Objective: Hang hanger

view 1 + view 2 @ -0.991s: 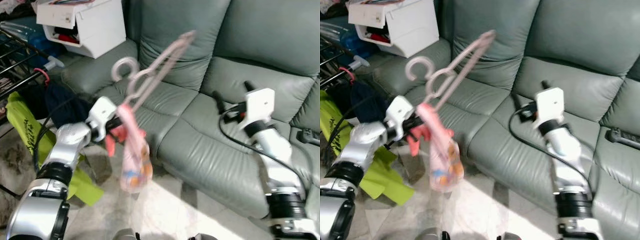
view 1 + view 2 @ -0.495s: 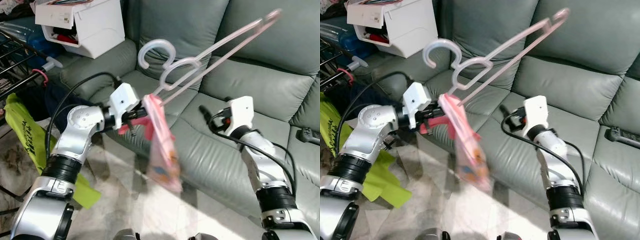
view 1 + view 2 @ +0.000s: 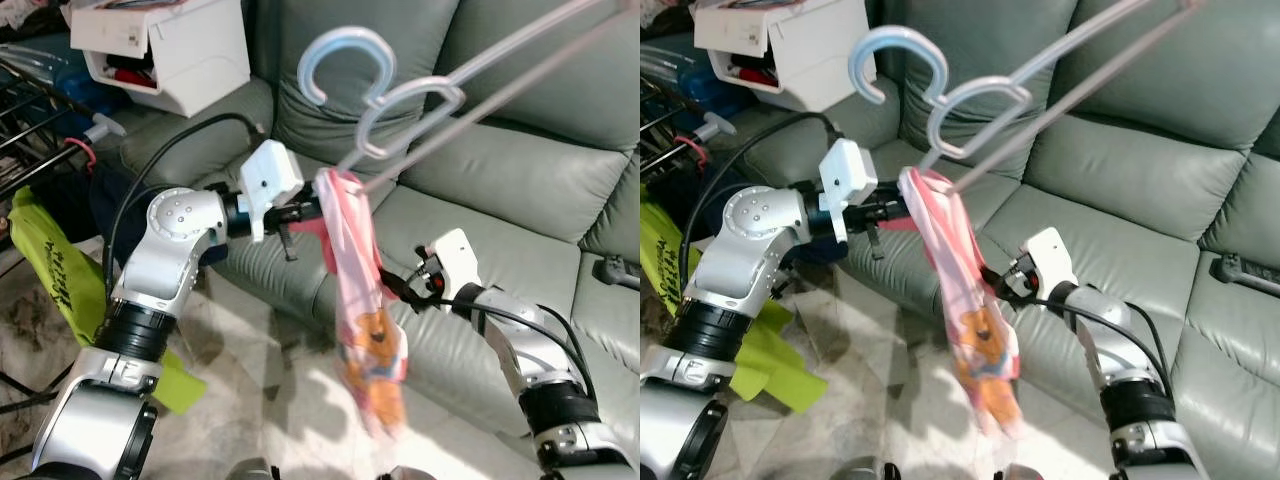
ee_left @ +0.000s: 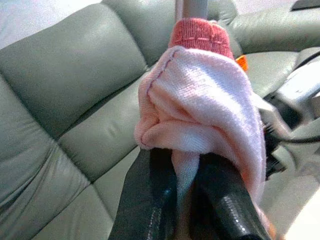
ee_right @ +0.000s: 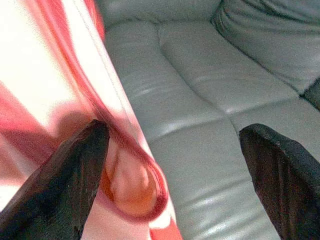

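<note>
Hanger [image 3: 400, 100], pale plastic, held up in the air in front of the grey sofa [image 3: 500, 170]. Hook end curls toward the robot's left; the long bars run up and away toward the robot's right, past the picture's top edge. Looks like one hanger, one hook visible with a curved loop below it.

Pink garment [image 3: 362, 300] draped over the lower bar, hanging down long and loose, with an orange bear print near the bottom. Red trim at its top fold. It dangles above the floor [image 3: 300, 410], just ahead of the sofa's front edge.

Left claw [image 3: 300, 212] raised at chest level, clenched on the bunched top of the garment where it wraps the hanger bar. In the left wrist view both black fingers [image 4: 150, 200] press against the pink cloth [image 4: 200, 110], red hem above it, bar rising from the fold.

Right claw [image 3: 395, 292] lower, reaching in from the robot's right toward the hanging cloth, close against its side. Right wrist view: fingers [image 5: 75, 180] spread wide apart, released, with the pink and red cloth [image 5: 75, 75] against one finger and sofa cushion between them.

Beyond the sofa's left arm: white box [image 3: 165, 45], black wire rack [image 3: 40, 130], dark clothing, a lime green cloth [image 3: 50, 270] hanging to the floor.
</note>
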Robot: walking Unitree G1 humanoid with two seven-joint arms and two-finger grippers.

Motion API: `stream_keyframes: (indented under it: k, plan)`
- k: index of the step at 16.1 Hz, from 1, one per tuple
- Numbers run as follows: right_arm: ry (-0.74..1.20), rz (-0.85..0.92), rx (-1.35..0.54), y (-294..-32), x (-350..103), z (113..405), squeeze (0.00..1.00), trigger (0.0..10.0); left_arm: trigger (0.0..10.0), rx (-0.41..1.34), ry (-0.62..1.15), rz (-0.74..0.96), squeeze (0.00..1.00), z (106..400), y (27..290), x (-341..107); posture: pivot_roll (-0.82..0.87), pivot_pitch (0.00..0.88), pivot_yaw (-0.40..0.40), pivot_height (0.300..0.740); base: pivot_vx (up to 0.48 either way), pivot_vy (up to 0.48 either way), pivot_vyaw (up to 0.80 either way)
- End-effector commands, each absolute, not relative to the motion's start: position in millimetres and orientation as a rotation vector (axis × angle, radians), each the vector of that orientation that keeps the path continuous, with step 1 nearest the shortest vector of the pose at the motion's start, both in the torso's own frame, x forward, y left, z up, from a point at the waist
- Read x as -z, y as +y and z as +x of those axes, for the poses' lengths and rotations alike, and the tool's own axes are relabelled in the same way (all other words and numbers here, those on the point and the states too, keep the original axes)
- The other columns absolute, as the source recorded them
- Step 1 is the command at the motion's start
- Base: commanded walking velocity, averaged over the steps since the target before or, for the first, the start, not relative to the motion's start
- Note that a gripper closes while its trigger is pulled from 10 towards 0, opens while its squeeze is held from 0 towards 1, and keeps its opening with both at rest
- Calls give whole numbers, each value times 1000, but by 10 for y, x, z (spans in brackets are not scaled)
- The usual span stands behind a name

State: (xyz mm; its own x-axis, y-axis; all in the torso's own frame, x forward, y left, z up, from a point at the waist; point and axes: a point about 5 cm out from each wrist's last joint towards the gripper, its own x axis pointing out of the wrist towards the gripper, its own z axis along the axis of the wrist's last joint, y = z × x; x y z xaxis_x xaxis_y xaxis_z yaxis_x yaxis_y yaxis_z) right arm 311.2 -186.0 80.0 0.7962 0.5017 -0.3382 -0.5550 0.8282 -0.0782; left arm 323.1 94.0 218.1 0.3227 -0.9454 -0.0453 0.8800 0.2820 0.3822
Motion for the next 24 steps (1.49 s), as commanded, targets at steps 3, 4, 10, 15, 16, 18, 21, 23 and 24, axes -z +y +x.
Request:
stream_keyframes:
  k: [3,4,10,15,16,18,21,23,24]
  plan:
    - [197,-109,-587,-1781,-1020,3224,0,10000,0,1281,-232,355,0,3131,886,-2264,-5,17,88,740,0,0,0]
    - [112,-18,-685,-1690,-1192,3206,0,10000,0,1274,-213,370,0,3133,902,-2209,-5,17,88,740,0,0,0]
    - [160,-51,-689,-1751,-1103,3187,0,10000,0,1305,-234,329,0,3064,807,-2269,-13,16,87,740,0,0,0]
    - [389,-56,-573,-1828,-691,3118,0,2784,0,1301,-335,278,0,3023,767,-2609,2,19,81,740,0,0,0]
    - [436,-51,-545,-1888,-606,3087,0,275,0,1293,-357,256,0,3015,774,-2704,3,19,79,740,0,0,0]
    - [479,-33,-436,-2070,-538,3067,0,0,0,1275,-373,229,0,3029,806,-2791,4,22,76,740,0,0,0]
    - [397,-66,-239,-2353,-686,3142,0,0,0,1246,-322,275,0,3086,921,-2667,-6,23,76,740,0,0,0]
    - [255,-86,-28,-2672,-982,3227,0,0,0,1231,-222,313,0,3129,1085,-2442,-13,23,83,740,0,0,0]
    - [204,-91,42,-2780,-1101,3248,0,0,0,1217,-193,339,0,3155,1153,-2372,-17,21,86,740,0,0,0]
